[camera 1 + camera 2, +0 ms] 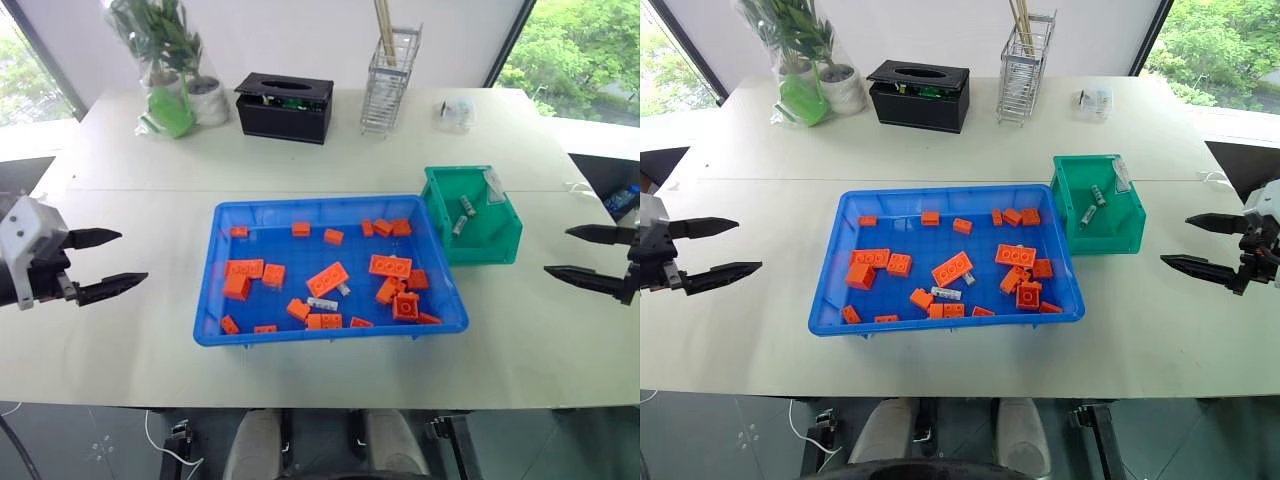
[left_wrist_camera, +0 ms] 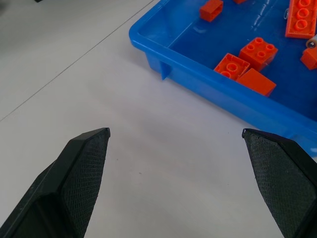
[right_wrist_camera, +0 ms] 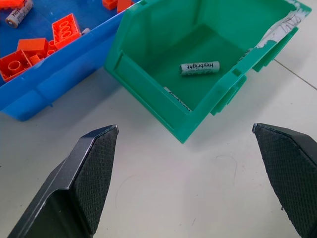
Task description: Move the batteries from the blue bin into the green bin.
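Batteries (image 1: 322, 302) lie among orange bricks (image 1: 328, 278) in the blue bin (image 1: 225, 336), well apart from both wide-open, empty end effectors: left end effector (image 1: 108, 263), right end effector (image 1: 578, 255).

The blue bin (image 1: 215, 300) sits mid-table (image 1: 120, 370) holding scattered bricks (image 1: 327, 279) and batteries; the green bin (image 1: 505, 245) touches its right rear corner, two batteries (image 1: 464, 213) inside; tissue box (image 1: 284, 107) behind

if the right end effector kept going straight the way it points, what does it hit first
Most likely the green bin: the open right end effector points at its near wall, with bare table between. Since it angles downward, it might touch the table first; depth is unclear.
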### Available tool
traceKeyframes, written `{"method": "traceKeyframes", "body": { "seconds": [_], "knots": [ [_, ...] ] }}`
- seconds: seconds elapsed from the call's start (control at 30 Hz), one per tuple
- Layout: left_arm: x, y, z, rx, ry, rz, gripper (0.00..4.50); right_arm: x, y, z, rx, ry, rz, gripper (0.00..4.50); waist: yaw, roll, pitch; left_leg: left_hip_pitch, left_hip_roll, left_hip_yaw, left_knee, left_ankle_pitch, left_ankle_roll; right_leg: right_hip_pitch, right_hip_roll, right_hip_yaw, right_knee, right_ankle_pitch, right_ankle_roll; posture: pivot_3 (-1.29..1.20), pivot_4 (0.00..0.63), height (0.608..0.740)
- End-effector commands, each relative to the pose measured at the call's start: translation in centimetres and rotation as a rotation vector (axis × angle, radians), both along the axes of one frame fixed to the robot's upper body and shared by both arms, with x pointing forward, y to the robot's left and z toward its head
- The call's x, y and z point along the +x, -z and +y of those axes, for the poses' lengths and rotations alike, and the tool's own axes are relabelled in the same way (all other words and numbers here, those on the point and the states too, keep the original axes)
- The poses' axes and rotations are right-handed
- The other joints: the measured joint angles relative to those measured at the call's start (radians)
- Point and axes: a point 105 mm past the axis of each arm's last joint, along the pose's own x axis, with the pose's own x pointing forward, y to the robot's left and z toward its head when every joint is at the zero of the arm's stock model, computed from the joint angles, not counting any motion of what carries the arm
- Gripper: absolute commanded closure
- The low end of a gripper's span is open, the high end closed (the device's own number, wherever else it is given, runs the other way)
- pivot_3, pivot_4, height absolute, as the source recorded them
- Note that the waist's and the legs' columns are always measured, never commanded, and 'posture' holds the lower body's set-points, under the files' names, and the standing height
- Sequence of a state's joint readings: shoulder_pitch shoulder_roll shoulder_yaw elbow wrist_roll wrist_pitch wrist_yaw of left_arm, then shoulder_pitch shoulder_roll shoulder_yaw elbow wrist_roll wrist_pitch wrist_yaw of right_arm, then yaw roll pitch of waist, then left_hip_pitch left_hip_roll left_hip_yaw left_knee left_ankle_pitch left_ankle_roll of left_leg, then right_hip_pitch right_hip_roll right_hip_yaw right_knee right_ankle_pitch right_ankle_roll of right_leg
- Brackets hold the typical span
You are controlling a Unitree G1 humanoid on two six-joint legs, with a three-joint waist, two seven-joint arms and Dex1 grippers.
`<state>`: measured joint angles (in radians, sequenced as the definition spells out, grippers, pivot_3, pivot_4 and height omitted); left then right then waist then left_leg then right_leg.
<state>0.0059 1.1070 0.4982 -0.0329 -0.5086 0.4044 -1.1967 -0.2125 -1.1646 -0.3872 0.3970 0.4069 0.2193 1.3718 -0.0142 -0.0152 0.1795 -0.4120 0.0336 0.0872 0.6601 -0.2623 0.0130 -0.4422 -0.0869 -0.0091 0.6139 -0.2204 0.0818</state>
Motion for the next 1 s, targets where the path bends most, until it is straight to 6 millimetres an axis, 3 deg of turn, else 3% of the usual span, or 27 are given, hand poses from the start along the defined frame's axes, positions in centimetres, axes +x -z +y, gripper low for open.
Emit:
{"method": "traceKeyframes", "body": {
  "seconds": [0.03, 0.47, 0.6, 0.73, 0.87, 1.0],
  "knots": [
    [-0.1, -0.8, 0.0, 0.025, 0.010, -0.036, 0.00, 0.1, -0.6, 0.0, 0.005, -0.010, -0.025, 0.03, 0.000, 0.000, 0.000, 0.000, 0.000, 0.000, 0.000, 0.000, 0.000, 0.000, 0.000, 0.000, 0.000, 0.000, 0.000, 0.00, 0.150, 0.736],
    [0.8, -0.4, -2.0, -0.042, 0.003, -0.083, 0.00, 1.1, -0.6, -0.7, -0.014, 0.038, -0.039, 0.03, 0.000, 0.000, 0.000, 0.002, 0.000, 0.000, 0.002, 0.000, 0.000, 0.002, 0.001, 0.000, 0.002, 0.000, 0.000, 0.00, 0.150, 0.736],
    [0.6, -1.3, -3.4, -0.108, 0.053, -0.099, 0.00, 1.9, -1.9, -0.3, -0.016, 0.033, -0.079, 0.03, -0.001, 0.000, 0.000, 0.002, 0.000, 0.000, 0.003, 0.000, 0.000, 0.002, 0.001, 0.000, 0.003, 0.000, 0.000, 0.00, 0.150, 0.736],
    [0.3, -2.4, -5.6, -0.144, 0.133, -0.080, 0.00, 3.4, -5.0, 2.4, 0.057, -0.038, -0.150, 0.03, -0.005, 0.000, 0.000, 0.002, 0.000, 0.000, 0.003, 0.000, 0.000, 0.002, 0.003, 0.001, 0.005, 0.000, 0.001, 0.00, 0.150, 0.736],
    [-0.5, -2.3, -8.5, -0.134, 0.280, -0.021, 0.00, 4.1, -7.2, 8.7, 0.086, -0.277, -0.171, 0.03, -0.007, 0.000, 0.000, 0.002, 0.001, 0.000, 0.003, 0.000, 0.000, 0.002, 0.006, 0.001, 0.005, 0.000, 0.001, 0.00, 0.150, 0.736],
    [-1.7, -1.7, -10.8, -0.111, 0.413, 0.039, 0.00, 5.1, -7.0, 14.4, 0.028, -0.457, -0.153, 0.03, -0.005, 0.000, 0.000, 0.002, 0.001, -0.001, 0.003, 0.000, 0.000, 0.001, 0.007, 0.001, 0.007, 0.000, 0.001, 0.00, 0.150, 0.736]
  ]
}}
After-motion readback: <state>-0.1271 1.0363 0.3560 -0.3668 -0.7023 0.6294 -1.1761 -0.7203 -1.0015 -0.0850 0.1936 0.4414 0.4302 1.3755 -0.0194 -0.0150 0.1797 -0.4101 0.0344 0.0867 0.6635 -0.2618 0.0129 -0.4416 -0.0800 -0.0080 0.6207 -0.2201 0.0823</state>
